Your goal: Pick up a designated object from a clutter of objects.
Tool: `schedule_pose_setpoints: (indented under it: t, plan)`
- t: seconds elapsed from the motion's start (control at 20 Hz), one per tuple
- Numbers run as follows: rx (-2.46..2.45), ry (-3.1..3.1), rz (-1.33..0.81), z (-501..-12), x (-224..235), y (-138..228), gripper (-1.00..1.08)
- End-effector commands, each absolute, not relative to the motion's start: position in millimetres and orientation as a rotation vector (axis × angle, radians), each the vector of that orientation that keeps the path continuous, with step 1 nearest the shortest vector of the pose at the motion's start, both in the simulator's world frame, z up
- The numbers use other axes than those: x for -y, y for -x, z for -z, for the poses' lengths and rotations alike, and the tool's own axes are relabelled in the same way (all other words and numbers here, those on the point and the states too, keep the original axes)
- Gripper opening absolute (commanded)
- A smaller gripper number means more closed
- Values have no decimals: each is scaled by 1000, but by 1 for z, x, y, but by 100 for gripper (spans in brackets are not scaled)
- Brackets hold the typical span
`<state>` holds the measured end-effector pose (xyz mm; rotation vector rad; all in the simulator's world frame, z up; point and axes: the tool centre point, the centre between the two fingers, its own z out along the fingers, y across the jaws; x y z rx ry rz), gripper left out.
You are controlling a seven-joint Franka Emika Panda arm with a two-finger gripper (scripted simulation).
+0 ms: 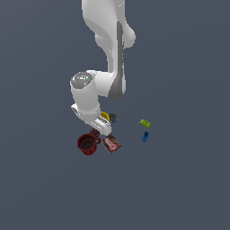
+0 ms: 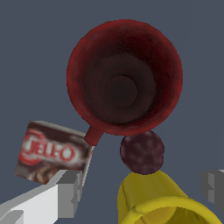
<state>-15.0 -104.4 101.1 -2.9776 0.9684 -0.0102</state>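
Note:
The maroon ball (image 2: 142,152) is small, dark and round. It lies between the red mug (image 2: 124,76) and the yellow cup (image 2: 153,201), touching or nearly touching both. My gripper (image 2: 142,188) is open and empty, with its fingers (image 2: 65,192) wide apart above the cup and ball. In the exterior view the gripper (image 1: 102,130) hangs over the clutter. There the ball (image 1: 94,133) peeks out beside the red mug (image 1: 87,143), and the yellow cup (image 1: 105,116) is mostly hidden by the hand.
The dark-red flat packet (image 2: 52,153) lies beside the mug's handle, also seen in the exterior view (image 1: 111,143). A green block (image 1: 144,123) and a blue piece (image 1: 144,136) sit apart at the exterior view's right. A tiny dark grey-blue item (image 1: 112,117) lies by the cup.

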Motion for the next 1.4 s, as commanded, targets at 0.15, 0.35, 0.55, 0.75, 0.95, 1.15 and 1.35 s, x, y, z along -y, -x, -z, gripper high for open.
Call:
schedule_pose_setpoints:
  t: [0.15,0.35,0.55,0.75,0.95,1.15,1.35]
  plan:
    - [-1058,2957,1,-81,114,25,100]
    - [-1062,2956,-1,-80,115,26,100]
    - [-1063,2956,-1,-75,115,27,100]
    - [-1065,2955,-1,-61,115,27,100]
    - [-1068,2955,0,-41,115,28,100]
    - [-1070,2954,0,-31,116,28,100]
    - [-1070,2954,0,-28,116,27,-100]
